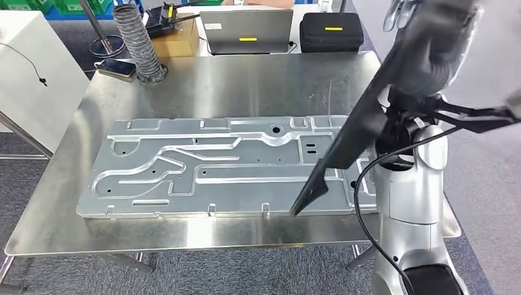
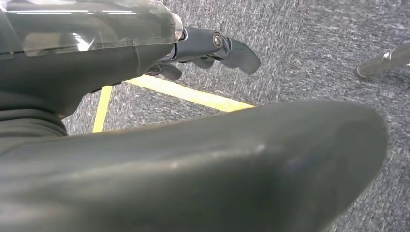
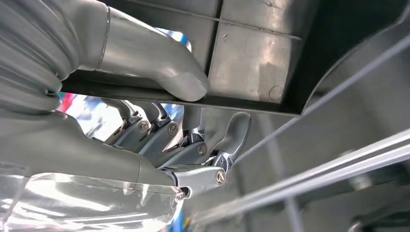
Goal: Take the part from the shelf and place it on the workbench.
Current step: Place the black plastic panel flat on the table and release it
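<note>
Right hand [image 3: 159,140] is pinching the dark part [image 1: 359,126] by its edge, tilting it over the worktop [image 1: 246,86] for lowering; left hand [image 2: 212,48] is hanging empty, fingers apart.

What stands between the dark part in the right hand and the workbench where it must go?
A large stamped metal plate already lies across most of the workbench, directly under the dark part that the right hand grips. The part's lower tip hangs over the plate's near edge. Bare table is visible behind the plate and along the front.
</note>
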Controlling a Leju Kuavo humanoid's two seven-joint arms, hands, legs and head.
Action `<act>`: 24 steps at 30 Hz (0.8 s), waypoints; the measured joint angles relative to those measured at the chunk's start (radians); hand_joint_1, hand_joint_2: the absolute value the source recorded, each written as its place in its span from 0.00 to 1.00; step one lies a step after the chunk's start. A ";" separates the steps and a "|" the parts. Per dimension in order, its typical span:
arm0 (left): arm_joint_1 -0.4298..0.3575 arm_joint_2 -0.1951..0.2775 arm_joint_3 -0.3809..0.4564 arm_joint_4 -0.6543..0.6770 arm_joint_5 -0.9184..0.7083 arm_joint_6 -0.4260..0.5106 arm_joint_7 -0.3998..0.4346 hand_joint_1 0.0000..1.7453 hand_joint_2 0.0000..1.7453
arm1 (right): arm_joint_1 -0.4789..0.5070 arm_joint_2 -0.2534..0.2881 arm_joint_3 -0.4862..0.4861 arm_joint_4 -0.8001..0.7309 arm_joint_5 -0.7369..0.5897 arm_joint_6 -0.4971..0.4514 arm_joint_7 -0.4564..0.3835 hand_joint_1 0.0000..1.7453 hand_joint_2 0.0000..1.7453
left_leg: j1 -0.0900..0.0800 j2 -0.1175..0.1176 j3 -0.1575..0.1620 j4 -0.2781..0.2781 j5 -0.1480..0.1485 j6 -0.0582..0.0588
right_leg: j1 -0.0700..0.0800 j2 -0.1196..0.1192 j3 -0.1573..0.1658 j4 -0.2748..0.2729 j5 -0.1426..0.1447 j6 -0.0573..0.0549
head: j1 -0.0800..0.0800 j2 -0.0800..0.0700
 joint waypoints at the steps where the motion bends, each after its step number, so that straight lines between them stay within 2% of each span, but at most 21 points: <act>1: 0.001 0.001 0.000 0.000 0.000 0.000 0.000 0.00 0.00 | -0.010 -0.008 -0.002 0.031 0.038 -0.022 -0.001 1.00 1.00 | 0.000 0.000 -0.014 -0.003 0.009 -0.002 | 0.000 0.001 0.007 0.001 -0.007 0.001 | 0.000 0.000; 2: 0.002 0.002 0.000 0.000 0.000 0.000 0.000 0.00 0.00 | -0.025 -0.016 -0.003 0.065 0.079 -0.045 -0.001 1.00 1.00 | 0.001 0.000 -0.012 -0.041 0.041 -0.002 | -0.001 0.001 0.015 0.003 -0.014 0.003 | 0.000 0.000; 4: 0.002 0.004 0.000 0.000 -0.001 -0.001 -0.001 0.00 0.00 | -0.061 -0.032 -0.003 0.139 0.172 -0.091 -0.004 1.00 1.00 | 0.001 0.002 0.024 -0.172 0.138 0.002 | -0.001 0.002 0.032 0.007 -0.030 0.010 | 0.000 0.000; 6: 0.002 0.007 0.000 0.000 -0.003 -0.003 -0.002 0.00 0.00 | -0.105 -0.047 0.001 0.222 0.268 -0.128 -0.003 1.00 1.00 | -0.003 0.004 0.052 -0.261 0.181 0.015 | 0.001 0.003 0.037 0.012 -0.040 0.020 | 0.000 0.000; 9: 0.002 0.010 0.000 0.000 -0.008 -0.006 -0.003 0.00 0.00 | -0.177 -0.066 0.020 0.368 0.406 -0.169 0.001 1.00 1.00 | -0.005 0.003 0.057 -0.275 0.184 0.036 | 0.001 0.003 0.034 0.015 -0.050 0.038 | 0.000 0.000; 11: 0.000 0.011 0.000 0.000 -0.013 -0.007 -0.004 0.00 0.00 | -0.225 -0.077 0.039 0.467 0.477 -0.181 0.001 1.00 1.00 | -0.002 0.002 0.063 -0.281 0.185 0.046 | -0.001 0.001 0.020 0.048 -0.072 0.048 | 0.000 0.000; 12: -0.002 0.011 -0.001 0.000 -0.016 -0.008 -0.005 0.00 0.00 | -0.246 -0.080 0.049 0.516 0.507 -0.185 0.001 1.00 1.00 | -0.001 0.002 0.066 -0.284 0.184 0.050 | -0.003 -0.001 -0.003 0.095 -0.096 0.051 | 0.000 0.000; 14: -0.003 0.012 -0.002 0.000 -0.023 -0.008 -0.007 0.00 0.00 | -0.282 -0.082 0.076 0.615 0.568 -0.195 0.000 1.00 1.00 | -0.001 0.001 0.070 -0.284 0.179 0.056 | -0.004 -0.001 -0.078 0.233 -0.146 0.057 | 0.000 0.000; 15: -0.004 0.012 -0.003 0.000 -0.025 -0.009 -0.008 0.00 0.00 | -0.295 -0.082 0.092 0.664 0.600 -0.199 0.001 1.00 1.00 | -0.001 0.001 0.073 -0.283 0.176 0.057 | -0.005 -0.001 -0.112 0.286 -0.156 0.058 | 0.000 0.000; 16: -0.004 0.013 -0.004 0.000 -0.029 -0.009 -0.009 0.00 0.00 | -0.305 -0.081 0.109 0.713 0.631 -0.202 0.001 1.00 1.00 | -0.002 -0.001 0.077 -0.283 0.172 0.057 | -0.007 -0.001 -0.130 0.304 -0.146 0.059 | 0.000 0.000; 17: -0.004 0.013 -0.007 0.000 -0.032 -0.010 -0.010 0.00 0.00 | -0.316 -0.080 0.126 0.759 0.659 -0.204 0.001 1.00 1.00 | -0.002 -0.002 0.082 -0.282 0.168 0.056 | -0.008 -0.001 -0.127 0.279 -0.116 0.058 | 0.000 0.000; 19: -0.007 0.012 -0.012 0.000 -0.036 -0.011 -0.011 0.00 0.00 | -0.343 -0.070 0.160 0.844 0.712 -0.210 0.006 1.00 1.00 | -0.002 -0.006 0.091 -0.278 0.159 0.051 | -0.009 -0.001 -0.078 0.148 -0.034 0.050 | 0.000 0.000; 20: -0.008 0.012 -0.014 0.000 -0.037 -0.011 -0.011 0.00 0.00 | -0.360 -0.061 0.177 0.884 0.736 -0.213 0.012 1.00 1.00 | -0.003 -0.008 0.092 -0.276 0.155 0.046 | -0.006 -0.001 -0.052 0.084 -0.008 0.046 | 0.000 0.000; 21: -0.009 0.012 -0.016 0.000 -0.038 -0.011 -0.011 0.00 0.00 | -0.379 -0.050 0.193 0.923 0.758 -0.216 0.019 1.00 1.00 | -0.003 -0.009 0.093 -0.275 0.152 0.042 | -0.003 -0.001 -0.034 0.043 0.004 0.042 | 0.000 0.000; 22: -0.010 0.012 -0.018 0.000 -0.037 -0.010 -0.011 0.00 0.00 | -0.397 -0.036 0.211 0.962 0.780 -0.218 0.030 1.00 1.00 | -0.004 -0.009 0.094 -0.276 0.150 0.036 | 0.000 0.000 -0.026 0.025 0.003 0.038 | 0.000 0.000; 24: -0.011 0.012 -0.019 0.000 -0.037 -0.010 -0.010 0.00 0.00 | -0.420 -0.009 0.246 1.029 0.813 -0.218 0.051 1.00 1.00 | -0.003 -0.010 0.099 -0.280 0.146 0.025 | 0.002 0.001 -0.017 0.015 0.001 0.029 | 0.000 0.000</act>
